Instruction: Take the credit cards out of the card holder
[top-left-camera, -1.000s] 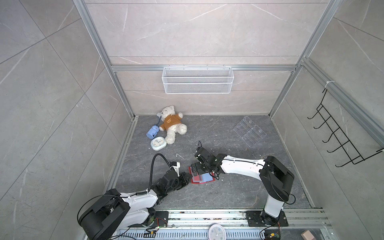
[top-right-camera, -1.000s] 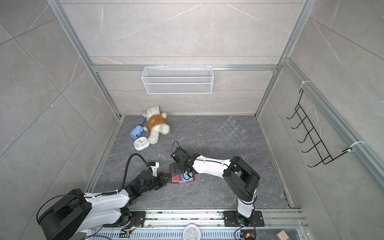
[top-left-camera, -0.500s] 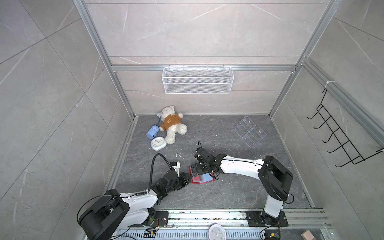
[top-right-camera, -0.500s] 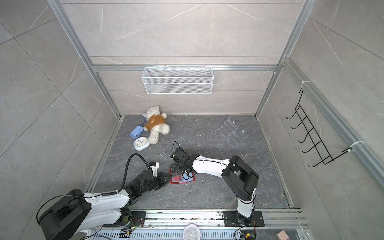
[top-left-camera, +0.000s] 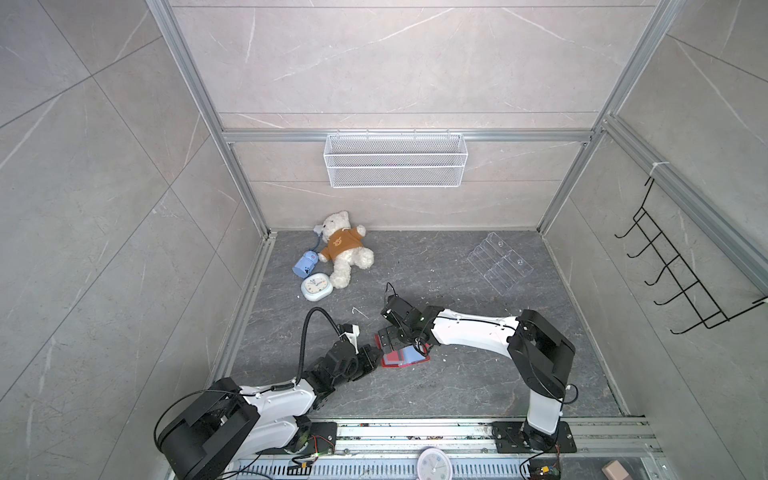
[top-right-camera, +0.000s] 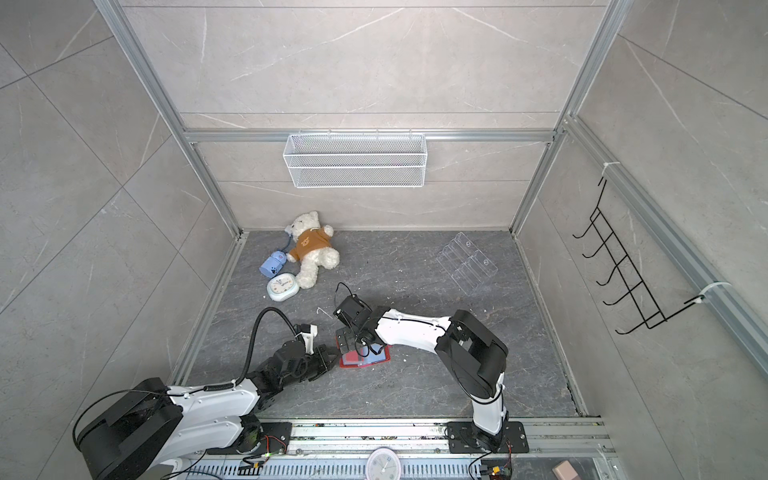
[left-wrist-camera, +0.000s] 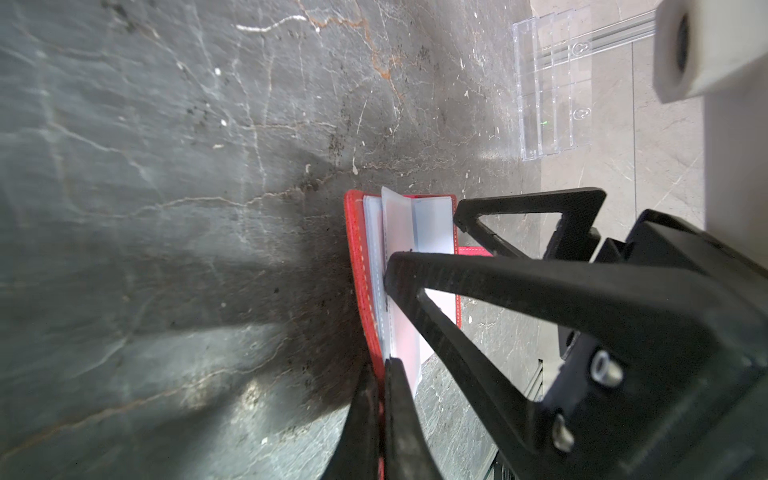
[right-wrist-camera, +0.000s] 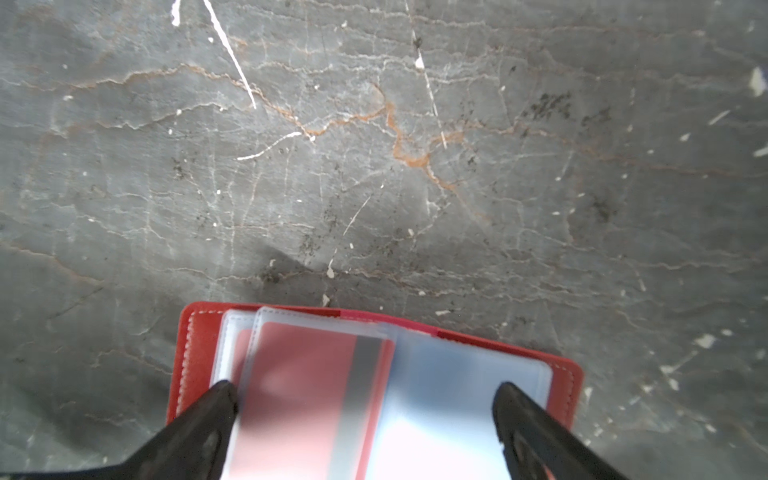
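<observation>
Looking at card holder (top-left-camera: 405, 359) lying open on counter (top-left-camera: 457, 386), near centre, between the two arms. Teddy bear (top-left-camera: 343, 245) far left and clear acrylic rack (top-left-camera: 498, 262) far right, both well apart from it. Pinning the left edge of the cover with left gripper (left-wrist-camera: 382, 374), clamped tight on the red material. Hanging right gripper (right-wrist-camera: 365, 395) low over the sleeves (right-wrist-camera: 465, 374), spread wide with a fingertip either side of the raised sleeve, gripping nothing; touching the film or not, can't tell. Seeing one of the credit cards (right-wrist-camera: 299, 365) inside that sleeve, reddish with a grey stripe through the plastic; can't tell how many more. None out yet, by the look of it. Expect a light, thin, stiff card, slick plastic on slick plastic: easy to slide once started, but nothing to pinch on the flat face. Expect floppy sleeves and a soft cover, likely to lift or drag along unless held down. Take the card by an exposed edge at the sleeve mouth, pinch across its thickness, pull in plane with the sleeve. Can't tell from these views which way the mouth faces. Avoid catching sleeve film together with the card.
</observation>
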